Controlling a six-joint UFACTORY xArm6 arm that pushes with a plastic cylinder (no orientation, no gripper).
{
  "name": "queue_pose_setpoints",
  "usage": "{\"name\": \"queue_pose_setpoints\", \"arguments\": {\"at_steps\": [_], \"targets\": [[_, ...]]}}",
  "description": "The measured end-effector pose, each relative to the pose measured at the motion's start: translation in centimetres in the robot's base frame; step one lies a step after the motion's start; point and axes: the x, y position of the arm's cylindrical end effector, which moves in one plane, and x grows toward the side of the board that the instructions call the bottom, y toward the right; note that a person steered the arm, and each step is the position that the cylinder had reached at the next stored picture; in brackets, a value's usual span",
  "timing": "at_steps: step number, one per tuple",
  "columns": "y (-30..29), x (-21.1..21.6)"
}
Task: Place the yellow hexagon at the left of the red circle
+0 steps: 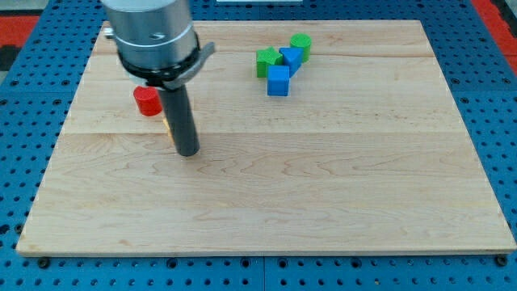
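Note:
The red circle [147, 101] sits near the view's upper left of the wooden board [266, 194], partly behind the arm. Only a thin yellow sliver [166, 124] shows at the left edge of my rod, just below and right of the red circle; its shape is hidden by the rod. My tip [187, 151] rests on the board just right of and below that yellow sliver, and below-right of the red circle.
A cluster of blocks lies at the view's top centre: a green block [266, 61], a green cylinder [300, 44], a blue block [291, 58] and a blue cube [278, 81]. Blue pegboard [493, 97] surrounds the board.

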Motion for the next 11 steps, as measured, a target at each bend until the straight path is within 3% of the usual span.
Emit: {"name": "queue_pose_setpoints", "arguments": {"at_steps": [1, 2, 3, 4, 5, 6, 7, 9, 11], "targets": [[1.1, -4.2], [-4.3, -2.4], [-0.6, -2.2], [0.5, 3.2], [-2.4, 1.8], [-5.3, -2.3], [-2.8, -1.3], [-6.8, 1.1], [-9.1, -1.4]]}}
